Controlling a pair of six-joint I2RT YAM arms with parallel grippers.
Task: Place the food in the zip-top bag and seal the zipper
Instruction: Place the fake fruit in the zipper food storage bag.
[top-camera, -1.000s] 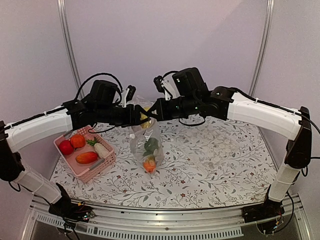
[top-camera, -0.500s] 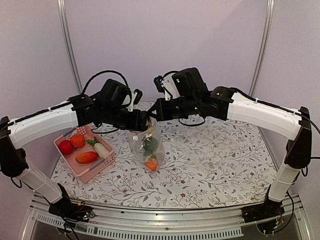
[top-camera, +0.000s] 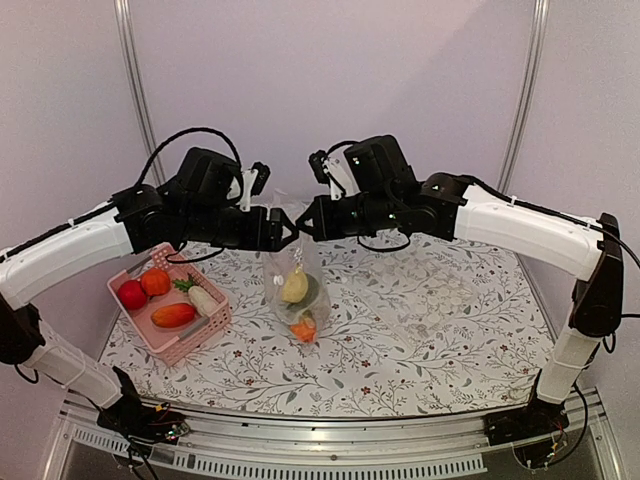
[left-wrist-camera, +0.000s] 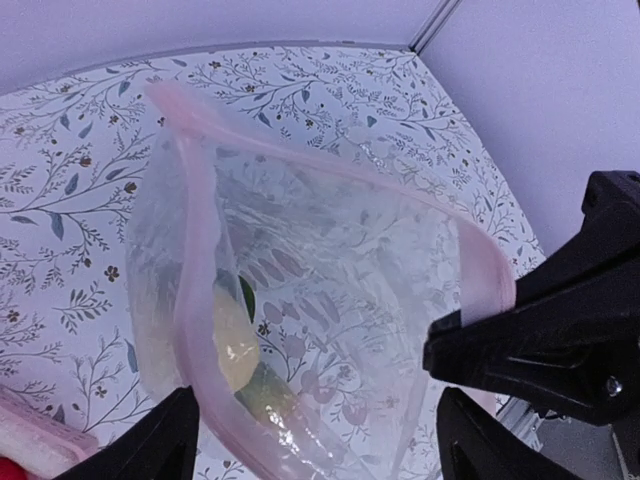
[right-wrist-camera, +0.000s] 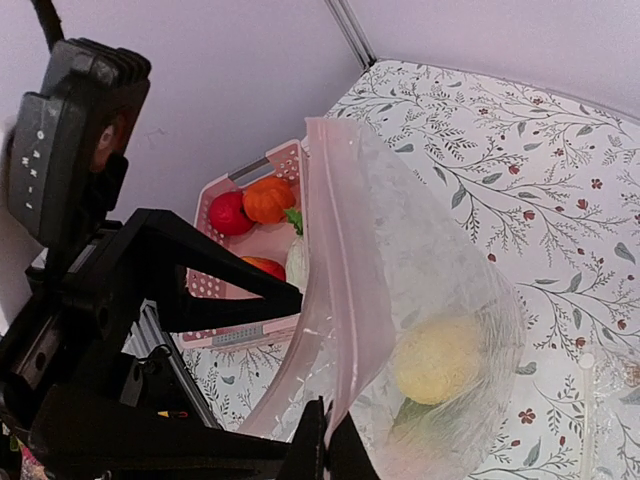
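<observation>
right gripper (right-wrist-camera: 327, 445): clamped on one side of the bag rim, which keeps the mouth lifted and facing up for loading.
left gripper (left-wrist-camera: 320, 445): jaws spread wide and carrying nothing, poised directly over the open mouth, just beside the right gripper.
zip-top bag (right-wrist-camera: 440, 260): hangs from the right gripper's pinch at the middle of the surface (top-camera: 430, 310), to the right of the pink basket. whether its bottom touches the surface cannot be told.
zipper (left-wrist-camera: 195, 260): unsealed. the two strips bow well apart, so the opening gapes.
bag contents: a yellow piece (right-wrist-camera: 435, 358) on top, a green piece (top-camera: 312, 292) beside it and an orange piece (top-camera: 303, 328) at the bottom.
pink basket (top-camera: 205, 335): sits at the left of the surface and holds a red fruit (top-camera: 132, 294), an orange round fruit (top-camera: 155, 281), a white radish (top-camera: 204, 300) and a long orange-red piece (top-camera: 174, 315).
task standing (judgement): loading is partly done. four pieces are not yet bagged and sealing has not begun.
risk (judgement): the single pinch point lets the mouth sag or twist, so the free rim may fold shut under the next drop.
</observation>
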